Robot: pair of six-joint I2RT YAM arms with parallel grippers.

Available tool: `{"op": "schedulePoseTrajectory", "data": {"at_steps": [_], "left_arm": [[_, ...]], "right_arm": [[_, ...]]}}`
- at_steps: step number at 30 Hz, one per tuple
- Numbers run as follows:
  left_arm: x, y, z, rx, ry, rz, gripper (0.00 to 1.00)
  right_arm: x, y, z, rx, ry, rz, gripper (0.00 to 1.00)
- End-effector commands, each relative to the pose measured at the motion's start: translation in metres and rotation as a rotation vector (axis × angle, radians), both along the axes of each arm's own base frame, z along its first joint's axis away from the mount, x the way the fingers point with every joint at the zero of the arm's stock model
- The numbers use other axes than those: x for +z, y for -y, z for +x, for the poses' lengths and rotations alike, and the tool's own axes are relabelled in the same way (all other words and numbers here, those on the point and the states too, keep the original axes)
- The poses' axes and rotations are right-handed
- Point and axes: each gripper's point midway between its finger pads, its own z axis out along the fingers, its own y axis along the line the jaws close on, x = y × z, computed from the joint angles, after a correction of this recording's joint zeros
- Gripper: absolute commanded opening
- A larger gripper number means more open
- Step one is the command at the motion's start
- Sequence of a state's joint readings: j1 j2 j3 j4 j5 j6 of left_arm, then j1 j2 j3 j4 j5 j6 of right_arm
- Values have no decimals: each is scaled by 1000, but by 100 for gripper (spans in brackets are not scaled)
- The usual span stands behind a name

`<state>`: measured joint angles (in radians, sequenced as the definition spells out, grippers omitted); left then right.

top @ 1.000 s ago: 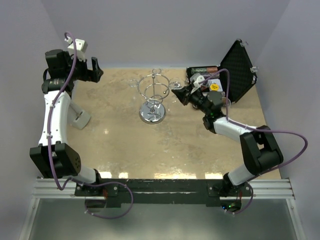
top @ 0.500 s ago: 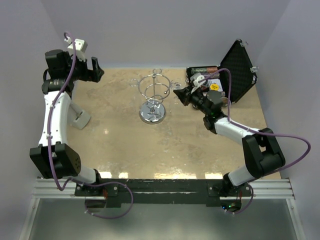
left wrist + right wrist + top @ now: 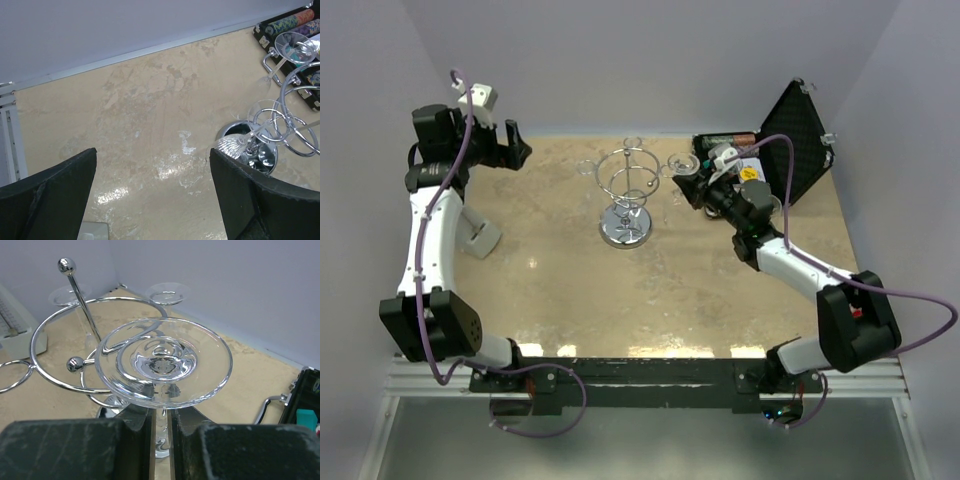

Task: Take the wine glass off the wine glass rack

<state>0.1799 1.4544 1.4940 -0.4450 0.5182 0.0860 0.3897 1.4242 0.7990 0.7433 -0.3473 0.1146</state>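
wine glass rack [image 3: 627,195] at centre, wine glass [image 3: 682,163] just right, case [image 3: 802,135] farther right

A lab test cell: plain walls [image 3: 650,60] enclose a tabletop [image 3: 580,290].

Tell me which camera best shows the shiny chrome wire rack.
Top external: the shiny chrome wire wine glass rack appears whole, round base to top ring. Left wrist crops it at the right edge; right wrist shows mostly its ring behind the foot of the clear wine glass.
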Motion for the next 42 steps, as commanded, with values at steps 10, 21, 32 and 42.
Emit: {"op": "schedulePoseTrajectory", "data": {"at_steps": [10, 21, 32, 42], "left_arm": [[63, 85, -36, -324, 251, 229, 94], [143, 246, -127, -733, 797, 504, 88], [129, 328, -167, -955, 1060, 650, 59], [105, 346, -169, -1025, 1062, 718, 51]], "right_arm": [[57, 27, -11, -121, 10, 5, 0], [104, 24, -79, 66, 58, -91, 0], [112, 9, -99, 207, 69, -120, 0], [136, 2, -109, 262, 79, -37, 0]]}}
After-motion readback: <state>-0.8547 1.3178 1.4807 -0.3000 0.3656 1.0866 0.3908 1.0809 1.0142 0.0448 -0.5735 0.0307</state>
